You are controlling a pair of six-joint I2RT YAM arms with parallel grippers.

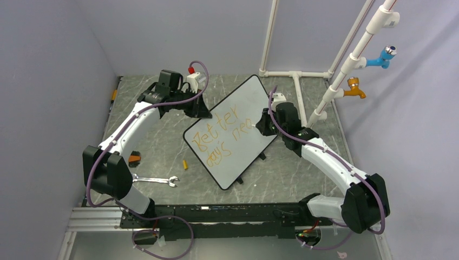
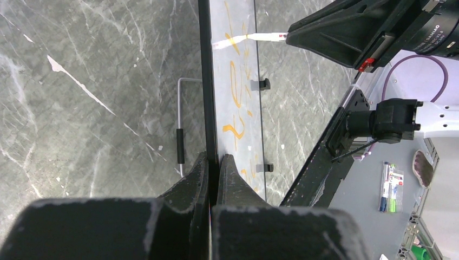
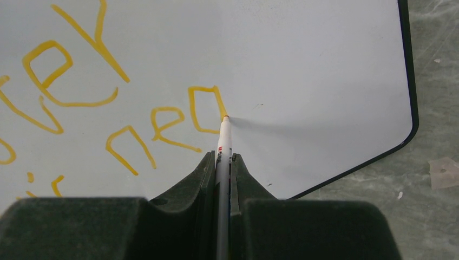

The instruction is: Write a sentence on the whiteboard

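Observation:
The whiteboard (image 1: 238,111) lies tilted on the table, white with a thin black frame. The sentence (image 1: 219,138) in orange reads "Better" over "days", with "nea" beside it. My left gripper (image 1: 201,111) is shut on the board's left edge; in the left wrist view the gripper (image 2: 212,162) clamps the black frame (image 2: 206,81). My right gripper (image 1: 263,123) is shut on a white marker (image 3: 222,149). Its orange tip touches the board (image 3: 303,65) at the right side of the "a" (image 3: 203,108).
A silver wrench (image 1: 156,180), a small orange cap (image 1: 185,164) and a black-orange object (image 1: 133,159) lie on the marble table left of the board. White pipes with blue (image 1: 383,57) and orange (image 1: 354,88) taps stand at back right.

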